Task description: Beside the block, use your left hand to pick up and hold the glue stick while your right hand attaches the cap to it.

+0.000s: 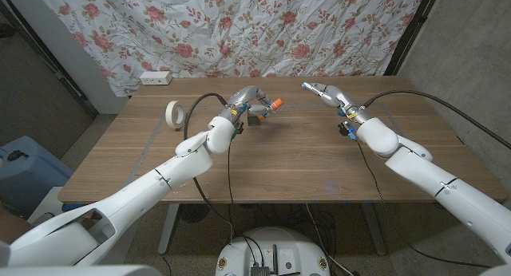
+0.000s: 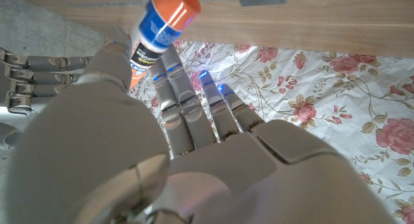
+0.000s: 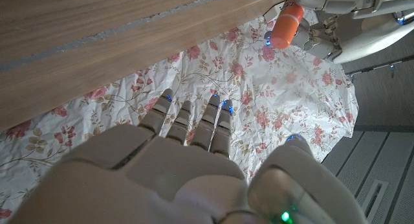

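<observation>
Glue stick (image 1: 275, 105), orange end outward, is raised over the far tabletop (image 1: 287, 168), pinched in the left hand (image 1: 249, 101). Right hand (image 1: 326, 92) hovers well apart, fingers (image 3: 194, 120) straight, side by side, holding nothing. Tape roll (image 1: 175, 112) lies near the left edge.

My left arm reaches forward across the table's left half, elbow low, wrist raised off the surface. My left hand (image 1: 246, 102) is lifted clear of the table and grips the glue stick (image 1: 275, 105) between thumb and fingers, with the stick's orange end pointing towards my right side. My right arm extends over the table's right half. My right hand (image 1: 326, 93) is raised off the table, fingers straight and close together, holding nothing visible.
</observation>
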Robot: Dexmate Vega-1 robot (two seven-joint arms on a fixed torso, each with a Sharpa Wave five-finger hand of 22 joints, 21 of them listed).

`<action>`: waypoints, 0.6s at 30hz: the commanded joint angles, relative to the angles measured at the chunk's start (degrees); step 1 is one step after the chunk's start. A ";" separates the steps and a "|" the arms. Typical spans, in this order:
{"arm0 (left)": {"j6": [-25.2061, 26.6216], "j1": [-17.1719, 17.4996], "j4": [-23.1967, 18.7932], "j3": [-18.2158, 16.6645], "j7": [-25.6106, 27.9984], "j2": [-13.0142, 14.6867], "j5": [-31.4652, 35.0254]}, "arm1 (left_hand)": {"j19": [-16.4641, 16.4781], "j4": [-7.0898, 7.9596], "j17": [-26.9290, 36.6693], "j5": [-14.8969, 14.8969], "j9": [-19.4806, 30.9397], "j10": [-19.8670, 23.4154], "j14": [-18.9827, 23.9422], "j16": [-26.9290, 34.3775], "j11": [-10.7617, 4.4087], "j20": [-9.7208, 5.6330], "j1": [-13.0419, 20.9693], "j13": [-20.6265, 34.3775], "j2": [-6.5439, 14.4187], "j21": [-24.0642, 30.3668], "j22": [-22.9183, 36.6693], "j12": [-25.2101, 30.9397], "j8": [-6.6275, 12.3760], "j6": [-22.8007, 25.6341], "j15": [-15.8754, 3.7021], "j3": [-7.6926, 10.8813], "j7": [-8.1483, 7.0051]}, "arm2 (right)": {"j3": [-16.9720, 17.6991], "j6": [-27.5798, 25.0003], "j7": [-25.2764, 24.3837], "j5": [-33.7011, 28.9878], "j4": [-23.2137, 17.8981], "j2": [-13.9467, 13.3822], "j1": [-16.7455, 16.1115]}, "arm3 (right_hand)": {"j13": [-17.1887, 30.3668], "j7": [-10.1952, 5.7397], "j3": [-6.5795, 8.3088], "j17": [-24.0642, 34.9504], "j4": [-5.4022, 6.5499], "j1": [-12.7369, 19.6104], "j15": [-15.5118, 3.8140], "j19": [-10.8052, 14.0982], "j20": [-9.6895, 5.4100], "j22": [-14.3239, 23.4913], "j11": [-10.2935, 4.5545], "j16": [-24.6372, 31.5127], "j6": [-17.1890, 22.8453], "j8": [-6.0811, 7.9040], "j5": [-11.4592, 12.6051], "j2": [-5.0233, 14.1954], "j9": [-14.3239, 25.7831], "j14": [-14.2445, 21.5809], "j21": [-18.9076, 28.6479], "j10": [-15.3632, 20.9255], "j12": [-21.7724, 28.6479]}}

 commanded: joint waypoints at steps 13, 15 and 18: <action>1.25 0.36 -4.15 -1.57 -6.51 4.63 1.31 | 0.56 0.27 0.10 0.28 2.92 3.49 -0.89 -0.06 -5.19 -0.51 1.11 -0.07 6.51 0.22 0.19 -0.44 1.11 0.58 -8.48 0.50 -1.42 | -0.80 0.08 1.04 3.05 2.81 0.83 1.72 | 0.14 -0.01 0.13 0.07 -0.55 0.40 -0.03 0.71 0.24 0.18 0.13 -0.07 -0.09 0.26 0.45 -0.17 0.16 0.34 0.22 -0.32 -0.06; 1.22 0.40 -4.26 -1.65 -6.78 4.76 1.33 | 0.62 0.08 0.09 0.29 2.89 3.34 -1.01 -0.07 -5.25 -0.55 1.43 -0.09 6.40 0.23 0.19 -0.48 1.13 0.60 -8.54 0.55 -1.50 | -0.89 0.02 1.09 3.06 2.87 0.82 1.84 | 0.14 0.01 0.14 0.07 -0.55 0.39 -0.08 0.71 0.27 0.18 0.14 -0.08 -0.05 0.27 0.45 -0.15 0.16 0.32 0.21 -0.31 -0.05; 1.25 0.43 -4.63 -1.70 -7.37 5.28 1.70 | 0.68 -0.18 0.10 0.31 2.85 3.25 -1.11 -0.05 -5.33 -0.57 1.97 -0.12 6.20 0.24 0.18 -0.47 1.15 0.61 -8.59 0.62 -1.65 | -1.07 0.04 1.29 3.15 3.16 0.89 2.16 | 0.14 0.02 0.14 0.08 -0.57 0.35 -0.02 0.72 0.28 0.18 0.25 -0.07 -0.04 0.29 0.47 -0.12 0.16 0.37 0.19 -0.35 -0.04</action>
